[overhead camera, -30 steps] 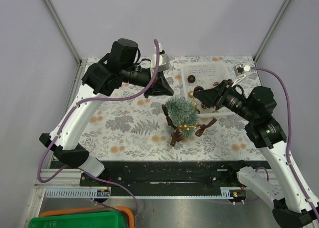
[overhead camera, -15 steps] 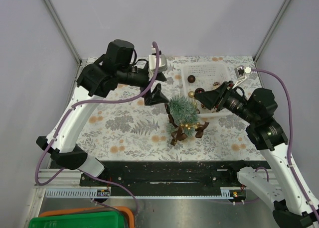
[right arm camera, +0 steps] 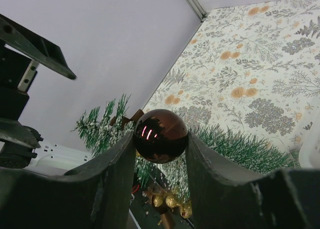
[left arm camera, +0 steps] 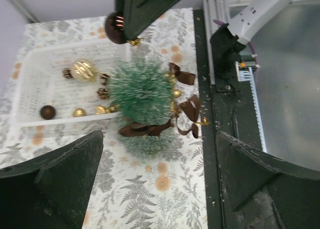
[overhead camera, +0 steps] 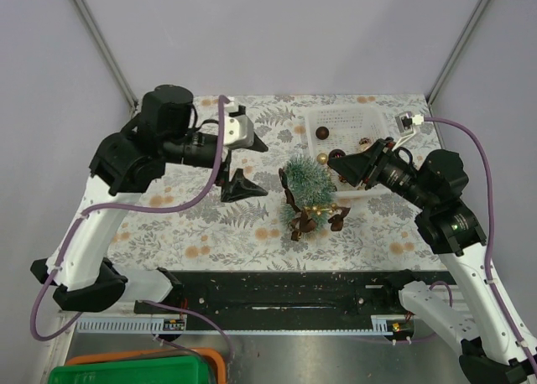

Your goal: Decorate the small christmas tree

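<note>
The small christmas tree (overhead camera: pixel 304 187) sits mid-table, brown ribbon (overhead camera: pixel 300 225) at its near side. Left of it, the left gripper (overhead camera: pixel 249 163) hangs spread wide. The right gripper (overhead camera: pixel 336 159) — just right of the treetop — pinches a dark glossy ball (right arm camera: pixel 160 135), the white basket (overhead camera: pixel 337 110) beyond.

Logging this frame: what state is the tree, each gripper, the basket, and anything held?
small christmas tree: standing, brown ribbon and gold beads on it.
right gripper: shut on the dark red bauble, beside the treetop.
left gripper: open wide, empty, apart from the tree.
white basket: upright, several ornaments inside.
</note>
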`<control>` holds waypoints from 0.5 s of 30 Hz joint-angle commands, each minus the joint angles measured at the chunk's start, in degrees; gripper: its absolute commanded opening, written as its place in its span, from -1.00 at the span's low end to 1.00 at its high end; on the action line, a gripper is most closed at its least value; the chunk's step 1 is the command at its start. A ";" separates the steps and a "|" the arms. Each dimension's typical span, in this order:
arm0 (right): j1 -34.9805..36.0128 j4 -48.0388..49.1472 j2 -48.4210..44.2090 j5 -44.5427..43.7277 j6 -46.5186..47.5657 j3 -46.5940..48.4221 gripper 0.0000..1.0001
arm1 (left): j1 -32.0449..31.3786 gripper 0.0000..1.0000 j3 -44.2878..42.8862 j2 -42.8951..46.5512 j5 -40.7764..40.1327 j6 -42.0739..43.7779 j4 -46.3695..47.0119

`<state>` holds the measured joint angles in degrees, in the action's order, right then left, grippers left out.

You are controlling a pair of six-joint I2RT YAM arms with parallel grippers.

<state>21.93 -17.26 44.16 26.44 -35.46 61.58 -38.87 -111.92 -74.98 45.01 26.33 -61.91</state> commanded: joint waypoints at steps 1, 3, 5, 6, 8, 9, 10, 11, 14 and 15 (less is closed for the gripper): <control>0.48 1.09 -0.39 -0.60 0.92 0.73 -0.59 | -3.13 0.98 5.03 -2.01 0.35 -4.69 6.70; 0.48 1.17 -0.57 -0.60 1.01 0.56 -0.60 | -3.93 0.98 6.80 -2.53 -2.11 -6.89 10.13; 0.57 1.17 -0.65 -0.42 1.18 0.38 -0.60 | -4.11 0.98 6.71 -3.33 -4.05 -7.95 12.15; 0.48 1.17 -0.74 -0.42 1.27 0.38 -0.60 | -4.11 0.98 6.45 -3.85 -4.93 -8.65 13.21; 0.48 0.82 -0.92 -0.42 1.62 0.21 -0.60 | -4.19 0.98 6.01 -4.65 -6.51 -9.97 15.75; 0.48 0.82 -1.01 -0.33 1.71 0.12 -0.60 | -4.19 0.98 5.75 -5.00 -6.95 -10.68 16.81; 0.48 0.91 -1.18 -0.33 1.80 -0.06 -0.61 | -4.45 0.98 5.49 -5.35 -7.39 -11.20 17.52; 0.48 1.00 -1.27 -0.25 1.89 -0.15 -0.61 | -4.54 0.98 5.13 -5.70 -7.40 -11.38 18.05; 0.48 0.91 -1.62 -0.16 2.24 -0.58 -0.62 | -4.90 0.98 4.60 -7.02 -5.65 -11.91 18.23; 0.48 1.00 -1.80 -0.07 2.33 -0.76 -0.62 | -5.07 0.98 4.43 -7.46 -4.77 -12.09 18.14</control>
<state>21.93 -17.43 43.42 26.44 -34.50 61.21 -43.16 -105.08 -81.47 39.59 16.64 -48.62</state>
